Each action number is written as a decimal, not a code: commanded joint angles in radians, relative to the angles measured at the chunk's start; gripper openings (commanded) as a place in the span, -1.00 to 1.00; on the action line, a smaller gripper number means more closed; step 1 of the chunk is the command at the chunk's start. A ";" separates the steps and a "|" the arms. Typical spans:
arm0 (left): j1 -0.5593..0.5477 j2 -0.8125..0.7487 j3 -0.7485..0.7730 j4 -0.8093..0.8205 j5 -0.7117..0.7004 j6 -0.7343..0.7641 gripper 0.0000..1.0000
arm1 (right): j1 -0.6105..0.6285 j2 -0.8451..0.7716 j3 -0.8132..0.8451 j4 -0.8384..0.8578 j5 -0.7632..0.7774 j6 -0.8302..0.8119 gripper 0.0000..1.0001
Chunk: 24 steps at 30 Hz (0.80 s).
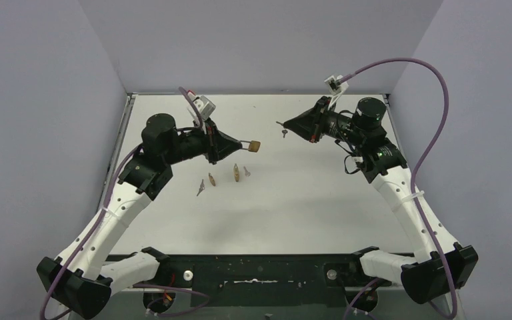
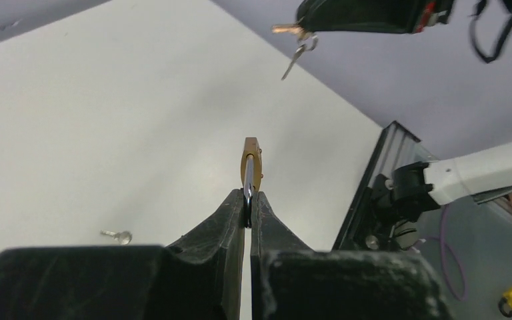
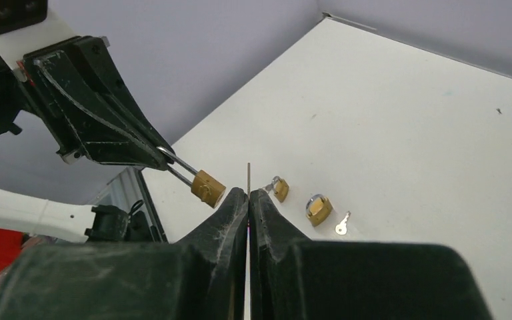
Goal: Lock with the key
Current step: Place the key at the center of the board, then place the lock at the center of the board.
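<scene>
A brass padlock hangs in the air over the table, and my left gripper is shut on its steel shackle. In the left wrist view the padlock sticks out edge-on beyond the closed fingertips of the left gripper. My right gripper is shut on a key that points left toward the padlock, with a gap between them. A second key dangles from it on a ring. In the right wrist view the key blade stands edge-on above the right gripper, just right of the padlock.
Two more brass padlocks lie on the white table below the held one. A loose key lies beside them and another key further left. Grey walls enclose the table on three sides.
</scene>
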<state>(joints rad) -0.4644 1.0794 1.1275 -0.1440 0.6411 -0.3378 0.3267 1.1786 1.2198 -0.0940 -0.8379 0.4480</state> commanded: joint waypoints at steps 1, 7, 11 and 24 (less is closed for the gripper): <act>-0.039 0.033 0.043 -0.171 -0.275 0.113 -1.00 | -0.005 -0.054 -0.005 -0.069 0.139 -0.070 -1.00; -0.093 0.069 0.032 -0.225 -0.524 0.106 -1.00 | -0.005 -0.090 -0.067 -0.112 0.253 -0.055 -1.00; -0.086 0.084 0.038 -0.267 -0.670 0.088 -1.00 | 0.000 -0.084 -0.102 -0.082 0.248 -0.011 -1.00; 0.032 0.313 0.182 -0.470 -0.796 -0.033 -1.00 | 0.275 0.123 -0.026 -0.041 0.424 -0.086 -1.00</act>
<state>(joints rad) -0.4622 1.3346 1.2114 -0.5591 -0.1257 -0.3161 0.5880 1.2217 1.1149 -0.2245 -0.4786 0.3824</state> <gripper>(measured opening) 0.020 0.025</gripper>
